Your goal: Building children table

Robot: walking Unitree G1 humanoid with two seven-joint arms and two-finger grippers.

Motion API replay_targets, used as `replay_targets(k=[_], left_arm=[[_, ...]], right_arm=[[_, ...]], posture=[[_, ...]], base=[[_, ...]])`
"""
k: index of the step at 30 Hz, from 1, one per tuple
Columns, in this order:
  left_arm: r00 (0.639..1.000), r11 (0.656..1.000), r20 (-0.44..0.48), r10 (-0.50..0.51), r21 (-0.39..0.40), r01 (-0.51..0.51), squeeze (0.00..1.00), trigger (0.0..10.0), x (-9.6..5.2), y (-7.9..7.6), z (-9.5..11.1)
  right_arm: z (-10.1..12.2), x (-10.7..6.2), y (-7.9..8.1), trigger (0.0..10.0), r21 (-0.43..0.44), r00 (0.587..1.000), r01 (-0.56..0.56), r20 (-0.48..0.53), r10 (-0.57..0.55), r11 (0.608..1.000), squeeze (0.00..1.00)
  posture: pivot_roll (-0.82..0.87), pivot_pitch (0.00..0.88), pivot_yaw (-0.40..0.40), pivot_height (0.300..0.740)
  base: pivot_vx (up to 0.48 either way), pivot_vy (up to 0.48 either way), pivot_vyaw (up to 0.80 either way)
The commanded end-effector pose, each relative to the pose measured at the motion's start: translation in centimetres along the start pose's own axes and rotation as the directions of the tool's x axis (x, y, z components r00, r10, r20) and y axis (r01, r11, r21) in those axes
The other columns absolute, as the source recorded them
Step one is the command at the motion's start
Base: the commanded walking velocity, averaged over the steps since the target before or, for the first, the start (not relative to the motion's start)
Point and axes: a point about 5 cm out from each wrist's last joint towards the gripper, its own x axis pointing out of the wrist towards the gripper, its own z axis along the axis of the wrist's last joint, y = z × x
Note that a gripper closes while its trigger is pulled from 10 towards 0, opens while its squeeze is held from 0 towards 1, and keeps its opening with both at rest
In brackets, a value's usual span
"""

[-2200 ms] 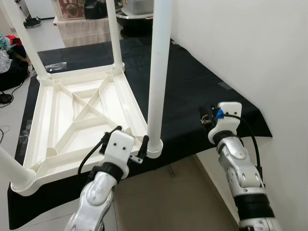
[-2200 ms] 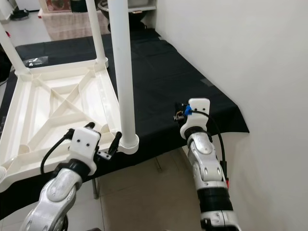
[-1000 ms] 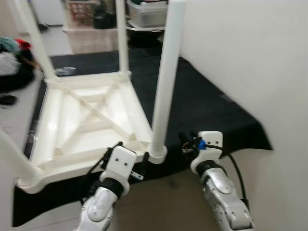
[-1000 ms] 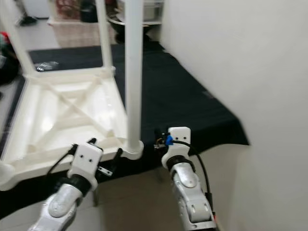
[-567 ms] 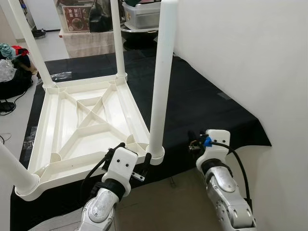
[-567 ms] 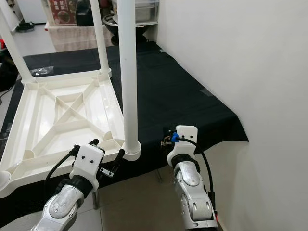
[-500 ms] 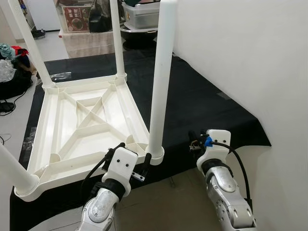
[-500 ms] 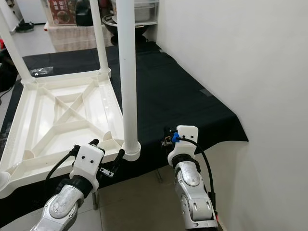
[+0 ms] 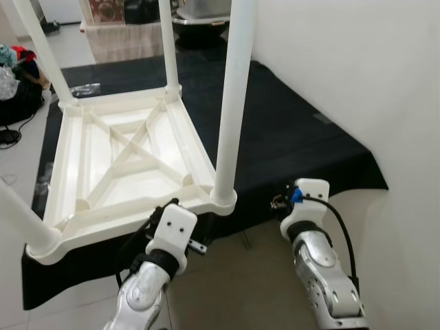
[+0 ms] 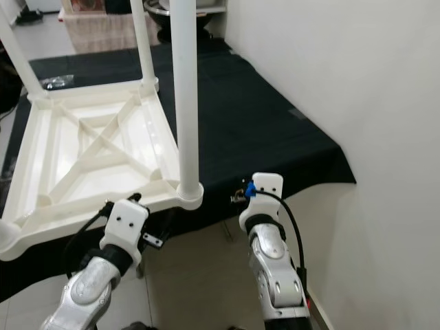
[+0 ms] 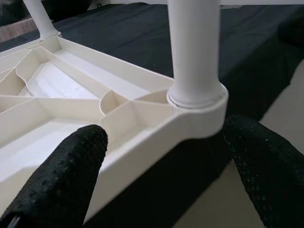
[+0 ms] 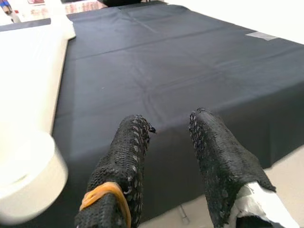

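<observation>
Black cloth-covered tabletop (image 9: 289, 130): carries the work, runs along a white wall.

Upturned white plastic children's table (image 9: 124, 161): lies underside up on the cloth, cross-ribbed, near edge overhanging slightly. Round white legs stand in the corner sockets; the near right leg (image 9: 230, 103) is seated in its collar (image 11: 197, 102). Judged light for its bulk, hollow moulded plastic, rigid through the ribs but smooth and slippery on the tubes. Best hold looks to be the rim or a corner collar, not high up a leg, where leverage could strain the socket.

Left pincer (image 11: 166, 164): spread wide, fingers either side of the near right corner, just short of it, nothing pinched.

Right pincer (image 12: 168, 156): fingers slightly parted, empty, at the cloth's front edge beside that corner.
</observation>
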Motion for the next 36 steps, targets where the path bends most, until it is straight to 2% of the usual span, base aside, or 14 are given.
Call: replay_targets(k=[1,2,9,10,11,12,16,22,25,27,31,36], left_arm=[[1.000,1.000,-0.024,-0.001,-0.002,0.001,0.00,10.0,-0.1,0.0,-0.5],[1.000,1.000,-0.027,-0.003,-0.001,0.003,0.00,10.0,-0.1,-0.1,-0.5],[0.999,1.000,-0.034,-0.006,-0.004,0.005,0.00,10.0,-0.1,0.0,-0.5],[0.999,1.000,-0.032,-0.006,-0.005,0.006,0.00,10.0,0.0,0.0,-0.5],[0.999,1.000,-0.032,-0.006,-0.005,0.006,0.00,10.0,0.0,0.0,-0.5],[1.000,1.000,-0.030,-0.007,-0.006,0.007,0.00,10.0,0.0,0.0,-0.5],[1.000,1.000,-0.029,-0.006,-0.008,0.005,0.00,10.0,0.0,0.0,-0.4],[0.998,0.997,-0.055,0.033,-0.062,-0.036,0.00,10.0,0.0,0.5,-0.7],[0.997,0.994,-0.064,0.046,-0.095,-0.052,0.00,10.0,0.1,0.7,-0.9],[0.997,0.994,-0.064,0.046,-0.095,-0.052,0.00,10.0,0.1,0.7,-0.9],[0.997,0.994,-0.064,0.043,-0.102,-0.049,0.00,10.0,0.1,0.6,-0.9],[0.997,0.992,-0.063,0.047,-0.116,-0.054,0.00,10.0,0.1,0.6,-0.9]], right_arm=[[0.2,-0.2,-0.1,10.0,-0.001,1.000,0.000,0.005,0.000,1.000,0.00],[0.4,-0.2,0.0,10.0,0.003,1.000,-0.007,0.015,0.007,1.000,1.00],[0.7,-0.1,-0.2,10.0,-0.029,0.999,-0.001,0.033,0.002,1.000,1.00],[0.8,0.1,-0.4,10.0,-0.045,0.999,0.020,0.029,-0.019,0.999,0.51],[0.8,0.1,-0.4,10.0,-0.045,0.999,0.020,0.029,-0.019,0.999,0.51],[0.9,0.3,-0.7,10.0,-0.062,0.999,0.039,0.029,-0.037,0.997,0.00],[1.0,0.5,-1.3,10.0,-0.075,0.997,0.072,0.028,-0.070,0.995,0.00],[1.4,0.8,-1.6,10.0,-0.100,0.998,0.057,0.046,-0.053,0.993,0.00],[1.4,0.7,-0.7,10.0,-0.113,0.999,-0.020,0.048,0.025,0.993,0.00],[1.4,0.7,-0.7,10.0,-0.113,0.999,-0.020,0.048,0.025,0.993,0.00],[0.8,0.0,0.6,10.0,-0.111,0.996,-0.084,0.031,0.088,0.990,0.00],[0.1,-0.6,1.5,10.0,-0.129,0.993,-0.117,0.006,0.118,0.985,0.00]], posture=[[0.02,0.023,-0.030,0.740],[0.02,0.023,-0.031,0.740],[0.02,0.022,-0.031,0.740],[0.02,0.021,-0.031,0.740],[0.02,0.021,-0.031,0.740],[0.02,0.021,-0.031,0.740],[0.02,0.020,-0.033,0.740],[0.02,0.013,-0.030,0.740],[0.02,0.008,-0.030,0.740],[0.02,0.008,-0.030,0.740],[0.02,0.001,-0.034,0.740],[0.02,0.000,-0.035,0.740]], base=[[0.000,0.000,0.00],[0.000,0.000,0.00],[0.000,0.000,0.00],[0.000,0.000,0.00],[0.000,0.000,0.00],[0.000,0.000,0.00],[0.000,0.000,0.00],[0.000,0.000,0.00],[0.000,0.000,0.00],[0.000,0.000,0.00],[0.000,0.000,0.00],[0.000,0.000,0.00]])
